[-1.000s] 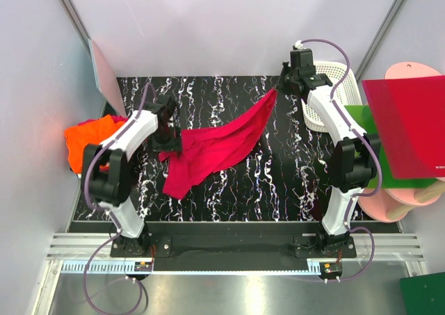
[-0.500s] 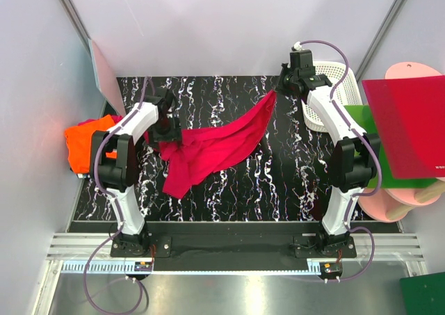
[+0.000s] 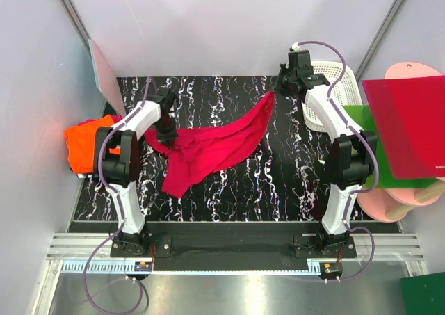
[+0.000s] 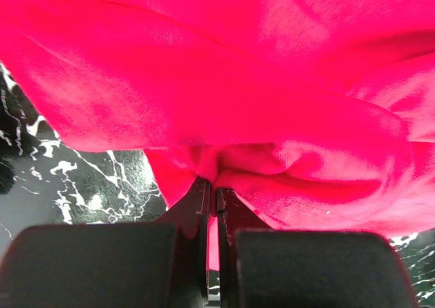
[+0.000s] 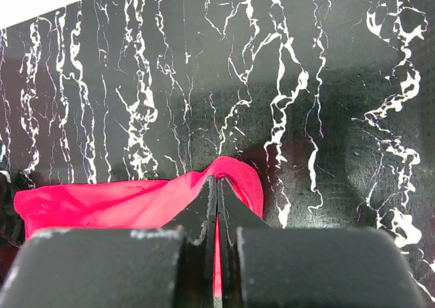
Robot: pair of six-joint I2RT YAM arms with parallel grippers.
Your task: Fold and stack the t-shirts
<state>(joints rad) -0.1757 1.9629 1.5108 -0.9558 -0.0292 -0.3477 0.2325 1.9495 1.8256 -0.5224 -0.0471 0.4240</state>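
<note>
The black, white-veined table (image 3: 278, 183) fills the middle of the top view. Across it the crimson-pink t-shirt (image 3: 215, 148) stretches on a slant, from a corner at the far right down to a bunched mass left of centre. A loose flap trails from that mass toward the near left.

Off the table's right edge lies a stiff red board (image 3: 410, 127), overlapping a green board (image 3: 356, 117). At the left edge the orange t-shirt (image 3: 87, 144) sits crumpled beside the left arm, apart from the red one. A white slotted basket (image 3: 334, 75) stands at the far right, just behind the right arm.

The left gripper (image 3: 165, 135) sits at the left end of the red shirt. In its wrist view its jaws are pressed together on a fold of that cloth (image 4: 272, 117). The right gripper (image 3: 274, 91) is likewise clamped on the shirt's far-right corner, and its wrist view shows a red tip (image 5: 234, 175) pinched between the closed fingers above the table.
</note>
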